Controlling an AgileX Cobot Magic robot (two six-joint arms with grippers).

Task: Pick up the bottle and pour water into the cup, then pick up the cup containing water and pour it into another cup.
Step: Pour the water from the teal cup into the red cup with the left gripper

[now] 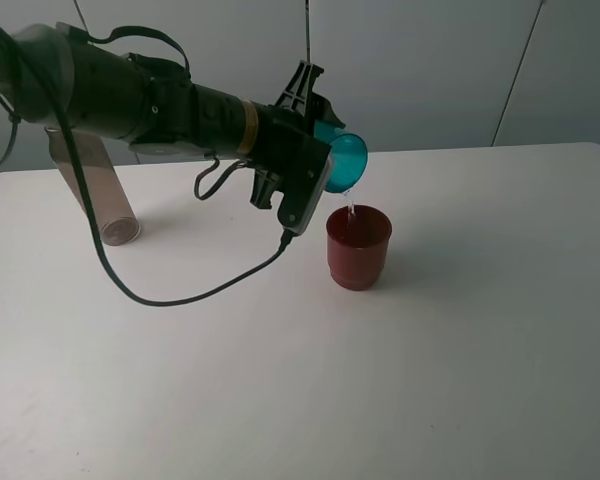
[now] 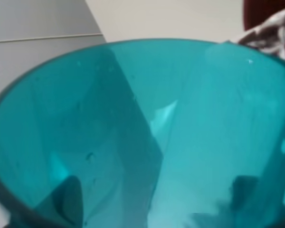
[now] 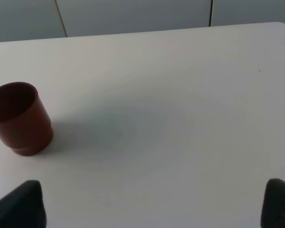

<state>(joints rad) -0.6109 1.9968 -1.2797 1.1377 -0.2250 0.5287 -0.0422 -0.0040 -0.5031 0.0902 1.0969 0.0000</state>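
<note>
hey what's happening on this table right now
The left gripper holds the teal cup tipped over the red cup, and a thin stream of water is running from one into the other. The red cup stands upright on the white table. The bottle stands off to the left, not held. The right gripper is open over the table, holding nothing.

Clamped in the black left gripper [image 1: 325, 160] is a translucent teal-blue tumbler [image 1: 346, 158], its wall a bright, even turquoise with paler glints close up [image 2: 147, 137]. Just below its lip stands an opaque dark red cup [image 1: 359, 246], plain and unpatterned, brick-toned on its outer wall [image 3: 20, 118]. Behind the gripper's arm, a smoky grey-brown see-through bottle [image 1: 95, 185] stands. The table [image 1: 460, 350] under everything is plain matt white. The right gripper's fingertips [image 3: 19, 204] are black.
</note>
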